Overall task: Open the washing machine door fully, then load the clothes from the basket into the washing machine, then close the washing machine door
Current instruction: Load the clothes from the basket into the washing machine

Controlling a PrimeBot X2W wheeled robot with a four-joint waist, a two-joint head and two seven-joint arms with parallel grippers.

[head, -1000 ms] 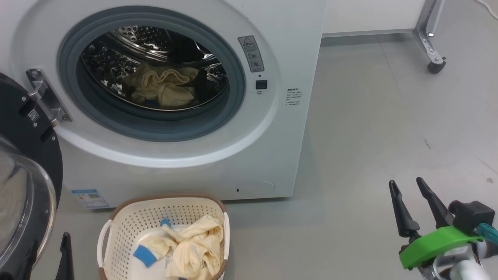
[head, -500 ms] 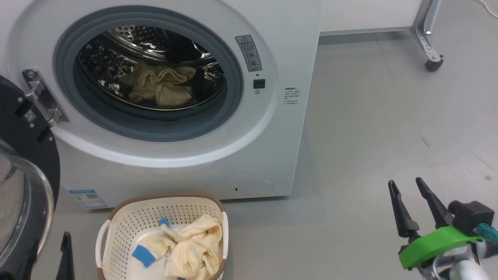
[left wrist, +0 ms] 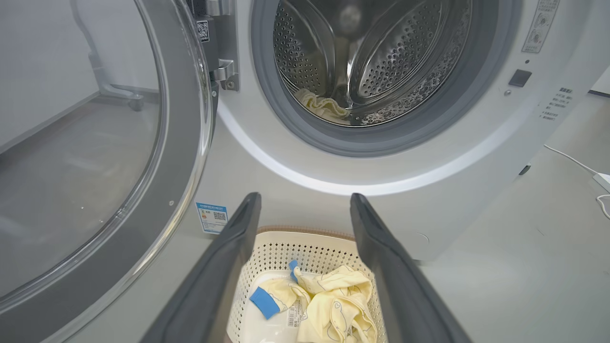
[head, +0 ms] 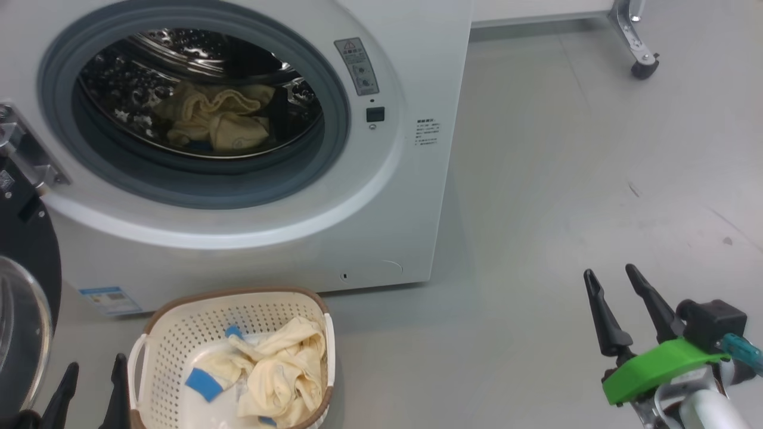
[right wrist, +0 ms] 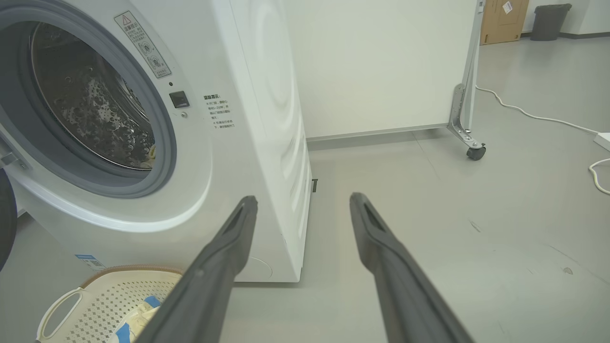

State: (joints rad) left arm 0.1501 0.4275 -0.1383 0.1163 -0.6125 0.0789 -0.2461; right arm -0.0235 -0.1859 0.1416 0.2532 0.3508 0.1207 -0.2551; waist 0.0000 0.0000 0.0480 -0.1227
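Observation:
The white washing machine [head: 411, 196] stands with its door [head: 24, 298] swung wide open at the left. Pale yellow clothes [head: 211, 122] lie in the steel drum [left wrist: 376, 62]. The cream basket [head: 235, 301] sits on the floor before the washer, with more yellow clothes [head: 277, 372] and a blue trim piece [head: 202, 384] inside. My left gripper [head: 92, 387] hovers open just left of the basket, empty; in the left wrist view its fingers [left wrist: 228, 267] frame the basket [left wrist: 305, 247]. My right gripper [head: 614, 313] hangs open and empty over bare floor at the lower right.
Grey floor [head: 566, 179] stretches to the right of the washer. A metal leg with a caster wheel [head: 641, 65] stands at the far right. A white cable [right wrist: 533, 114] runs along the floor, and a white wall panel [right wrist: 381, 66] stands behind the washer.
The head camera has turned right and tipped down, so the washer and basket shifted left and up. More of the left gripper's fingers show now. The clothes lie unmoved.

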